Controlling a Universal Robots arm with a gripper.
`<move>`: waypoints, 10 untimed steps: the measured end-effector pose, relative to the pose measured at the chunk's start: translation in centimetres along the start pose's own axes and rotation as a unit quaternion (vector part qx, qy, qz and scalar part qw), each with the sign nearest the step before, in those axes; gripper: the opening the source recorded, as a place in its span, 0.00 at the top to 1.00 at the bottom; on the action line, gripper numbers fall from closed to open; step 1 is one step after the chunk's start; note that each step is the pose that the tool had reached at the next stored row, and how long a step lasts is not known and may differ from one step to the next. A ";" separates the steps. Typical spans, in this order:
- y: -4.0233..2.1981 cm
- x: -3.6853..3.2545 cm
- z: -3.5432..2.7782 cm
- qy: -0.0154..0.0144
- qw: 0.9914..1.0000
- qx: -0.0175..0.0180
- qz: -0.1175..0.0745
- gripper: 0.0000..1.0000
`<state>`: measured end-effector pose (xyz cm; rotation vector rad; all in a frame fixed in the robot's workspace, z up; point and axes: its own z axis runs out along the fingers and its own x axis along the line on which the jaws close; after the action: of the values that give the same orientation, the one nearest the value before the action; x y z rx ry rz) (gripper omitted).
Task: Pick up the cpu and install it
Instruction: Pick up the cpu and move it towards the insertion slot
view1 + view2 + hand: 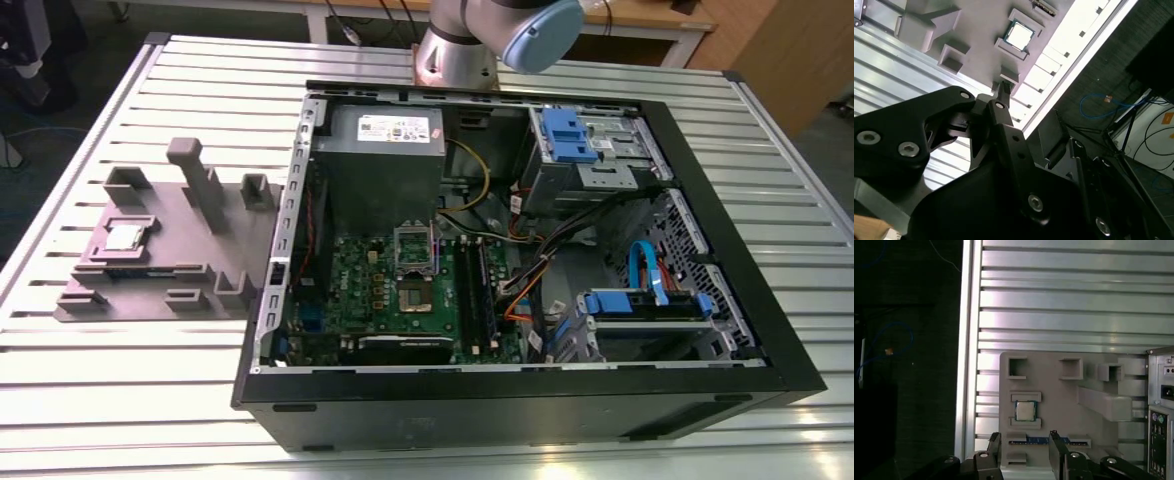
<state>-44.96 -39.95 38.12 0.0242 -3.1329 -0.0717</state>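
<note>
On the slatted metal table (134, 385) the cpu (127, 236) lies in its grey holder (200, 255) beside the open computer case (507, 405) — not yet picked up, nothing installed — the gripper (1025, 440) clear of it, jaws apart and empty

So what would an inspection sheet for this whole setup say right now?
Surface: slatted metal table.
Job's things: cpu sits in a grey holder tray, beside the open computer case with its motherboard.
Clutter: nothing seen.
Grippers: tool open, empty, near the tray, apart from the cpu.
Cables: coloured wires inside the case; blue cable on the floor.
Surroundings: arm base behind the case; wooden furniture.
</note>
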 end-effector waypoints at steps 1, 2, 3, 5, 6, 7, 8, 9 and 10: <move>0.00 0.00 0.06 0.000 1.000 0.000 0.000 0.50; 0.00 0.00 0.14 0.000 1.000 0.000 -0.001 0.50; -0.01 0.01 0.24 0.000 1.000 0.000 -0.001 0.48; -0.02 0.00 0.47 0.000 1.000 0.000 -0.002 0.42; -0.03 0.00 0.62 0.000 1.000 0.000 -0.003 0.42; -0.03 0.00 0.79 0.000 1.000 0.000 -0.003 0.42; -0.04 0.00 0.97 0.000 1.000 0.000 -0.004 0.42; -0.06 0.00 1.16 0.000 1.000 0.000 -0.004 0.42; -0.08 0.00 1.33 0.000 1.000 0.000 -0.005 0.42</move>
<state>-44.97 -39.97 36.79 0.0389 -3.1324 -0.0713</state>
